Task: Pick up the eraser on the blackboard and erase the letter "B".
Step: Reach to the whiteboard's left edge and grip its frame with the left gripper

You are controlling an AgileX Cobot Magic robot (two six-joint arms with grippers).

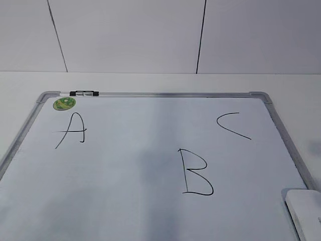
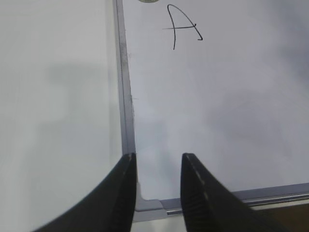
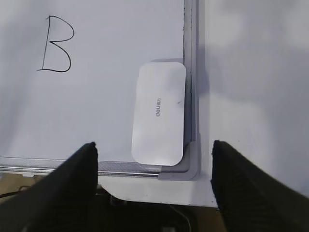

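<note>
The blackboard [image 1: 150, 165] is a white dry-erase board with a silver frame, lying flat on the table. The letter "B" [image 1: 196, 171] is drawn in black right of its middle; it also shows in the right wrist view [image 3: 57, 44]. The eraser [image 1: 306, 208], a white oblong block, lies on the board's near right corner; the right wrist view shows it [image 3: 160, 113] against the right frame. My right gripper [image 3: 154, 157] is wide open and empty, above the near edge just before the eraser. My left gripper [image 2: 158, 162] is open and empty over the near left corner.
The letter "A" [image 1: 72, 129] and a round green sticker [image 1: 64, 103] sit at the board's far left, the letter "C" [image 1: 231, 124] at far right. A black-and-silver marker [image 1: 84, 93] lies on the far frame. A white wall stands behind the table.
</note>
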